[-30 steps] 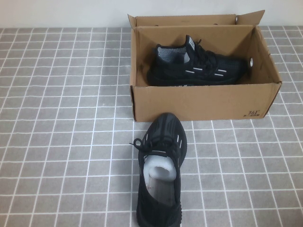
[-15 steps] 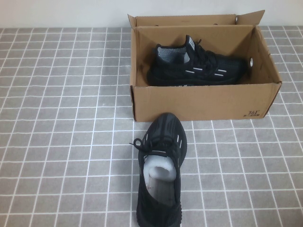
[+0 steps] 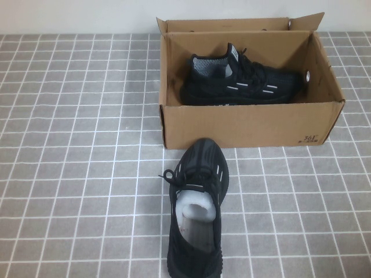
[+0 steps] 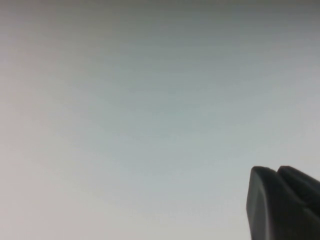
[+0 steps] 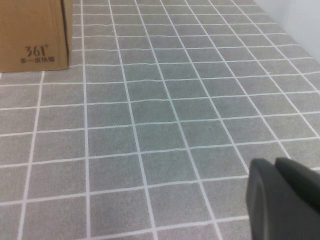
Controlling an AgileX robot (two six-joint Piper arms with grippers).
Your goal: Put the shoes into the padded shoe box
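Note:
One black sneaker (image 3: 240,81) stands upright inside the brown cardboard shoe box (image 3: 249,124), toe to the right. The other black sneaker (image 3: 197,208) stands on the tiled table in front of the box, toe toward the box, white stuffing in its opening. Neither arm shows in the high view. My left gripper (image 4: 276,170) is shut and empty, facing a blank pale surface. My right gripper (image 5: 274,161) is shut and empty, low over the grey tiles, to the right of the box's printed front corner (image 5: 35,52).
The grey tiled surface (image 3: 75,174) spreads to the left and right of the box and shoe. A pale wall (image 3: 75,14) runs behind the box. The box's flaps (image 3: 232,24) stand open at the back.

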